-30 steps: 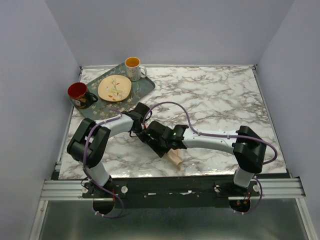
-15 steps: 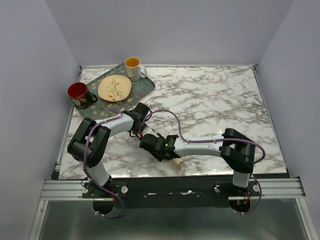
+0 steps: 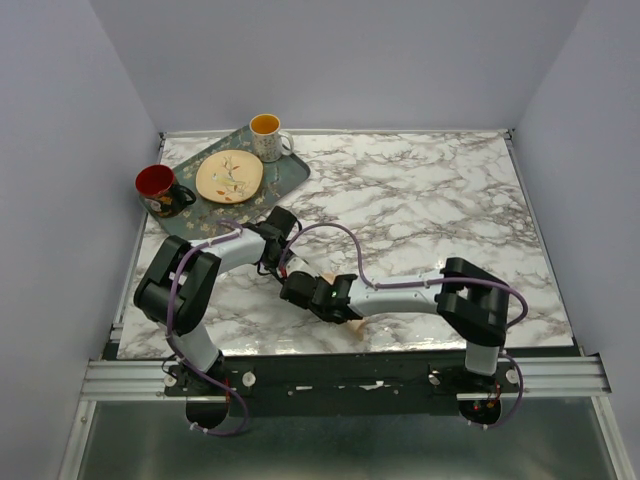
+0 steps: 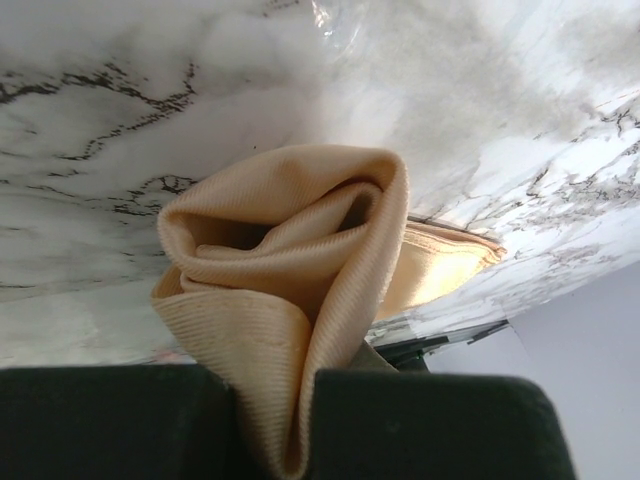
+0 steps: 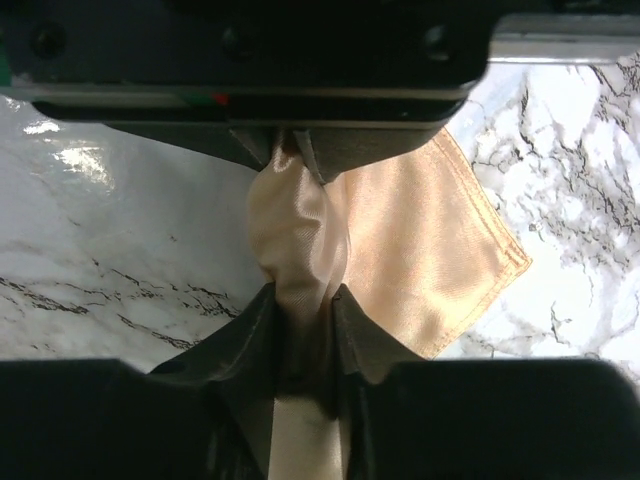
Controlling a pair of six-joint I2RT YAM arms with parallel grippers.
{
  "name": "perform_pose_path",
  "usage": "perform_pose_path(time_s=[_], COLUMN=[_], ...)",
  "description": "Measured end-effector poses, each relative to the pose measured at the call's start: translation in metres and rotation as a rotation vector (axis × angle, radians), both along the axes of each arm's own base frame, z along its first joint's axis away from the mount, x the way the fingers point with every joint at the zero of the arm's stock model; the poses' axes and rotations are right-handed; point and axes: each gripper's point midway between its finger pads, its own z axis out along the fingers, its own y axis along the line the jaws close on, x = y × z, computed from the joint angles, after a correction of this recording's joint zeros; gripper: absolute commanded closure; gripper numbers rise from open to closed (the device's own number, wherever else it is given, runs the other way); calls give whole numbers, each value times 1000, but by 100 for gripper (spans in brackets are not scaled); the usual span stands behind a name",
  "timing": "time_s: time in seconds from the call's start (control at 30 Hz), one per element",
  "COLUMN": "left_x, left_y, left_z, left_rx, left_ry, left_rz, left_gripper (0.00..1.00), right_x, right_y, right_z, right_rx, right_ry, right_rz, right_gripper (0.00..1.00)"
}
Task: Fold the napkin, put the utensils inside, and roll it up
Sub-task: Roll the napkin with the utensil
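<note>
Napkin: peach-tan cloth, slight sheen, bunched into a thick roll, w/ one flat hemmed corner spread on the marble table. It lies near the table's front edge, left of centre, mostly hidden under both arms in the top view.

Left wrist view looks down the roll's end: loose spiral of folds, open in the middle. Left gripper is clamped on that end, cloth squeezed between its two fingers.

Right gripper is pinched on the roll too, a finger pressing in on each side so the cloth narrows there. Both grippers sit close together on the same twist, the left one just beyond the right; the flat flap sticks out to one side.

Far-left corner: grey-green tray w/ cream floral plate, yellow mug at its back, red mug at its left end. All well apart from the napkin.
</note>
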Motion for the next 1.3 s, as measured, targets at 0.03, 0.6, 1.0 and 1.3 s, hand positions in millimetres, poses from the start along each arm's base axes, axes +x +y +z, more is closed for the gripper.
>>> perform_pose_path(time_s=[0.03, 0.6, 1.0, 1.3], left_x=[0, 7, 43, 45], left_y=[0, 15, 61, 63], left_z=[0, 8, 38, 67], left_rx=[-1, -18, 5, -14], left_ry=[0, -82, -294, -458], left_rz=[0, 1, 39, -8], left_gripper=[100, 25, 1, 2], right_x=[0, 10, 30, 33], right_y=[0, -3, -9, -8], right_z=[-1, -5, -2, -3], right_rx=[4, 236, 546, 798], right_ry=[-3, 62, 364, 739], right_rz=[-1, -10, 53, 156], right_gripper=[75, 99, 100, 99])
